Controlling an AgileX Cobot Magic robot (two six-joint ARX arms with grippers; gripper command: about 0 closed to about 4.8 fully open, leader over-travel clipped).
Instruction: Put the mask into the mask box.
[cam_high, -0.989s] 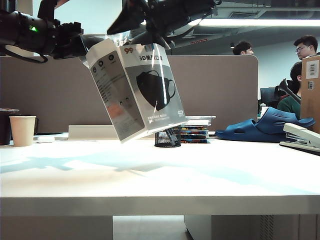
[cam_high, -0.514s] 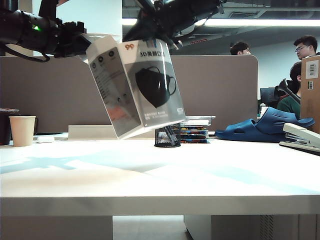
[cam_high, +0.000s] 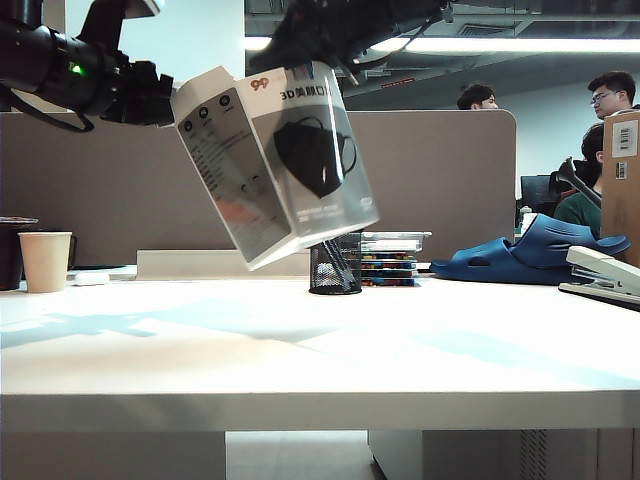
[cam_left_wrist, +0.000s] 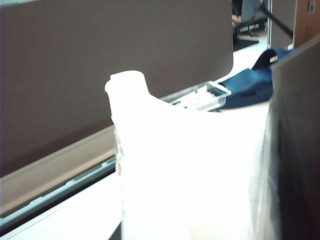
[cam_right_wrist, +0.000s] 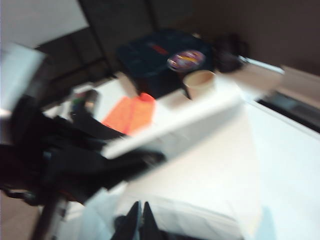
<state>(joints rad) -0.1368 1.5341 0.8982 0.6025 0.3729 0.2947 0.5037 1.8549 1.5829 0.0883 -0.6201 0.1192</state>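
The smooth white counter (cam_high: 320, 340) lies under the tilted, glossy cardboard mask box (cam_high: 275, 165), held aloft at its upper corner by the left gripper (cam_high: 160, 95), fingers clamped. Above the box's top, the right gripper (cam_right_wrist: 140, 220) has fingers together; beyond the picture on the box's front, the mask itself cannot be made out.

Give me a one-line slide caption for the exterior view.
Left gripper holds the tilted mask box in the air above the table; right gripper shut at its top.
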